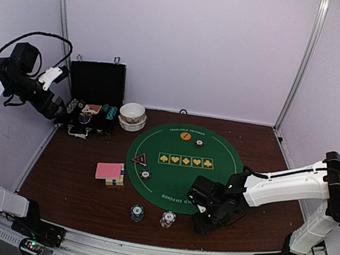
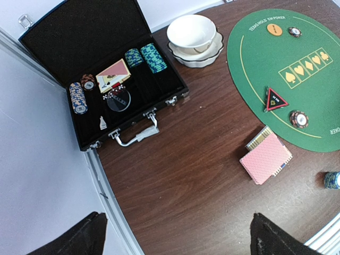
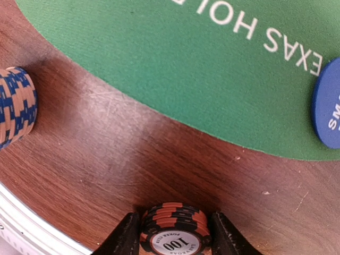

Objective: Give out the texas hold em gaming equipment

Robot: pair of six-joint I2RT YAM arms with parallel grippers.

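Note:
My right gripper stands low over the table just off the green mat's near edge, closing on a short stack of black-and-orange poker chips. A blue-and-tan chip stack stands to its left, and a blue marker button lies on the mat. From above, two chip stacks stand left of the right gripper. Pink-backed cards lie beside the mat, with a red-triangle button and an orange button on it. My left gripper hangs open, high above the table's left side.
An open black case holding chip stacks and cards sits at the back left. Stacked white bowls stand between it and the mat. Single chips rest on the felt. White walls close in the sides and back.

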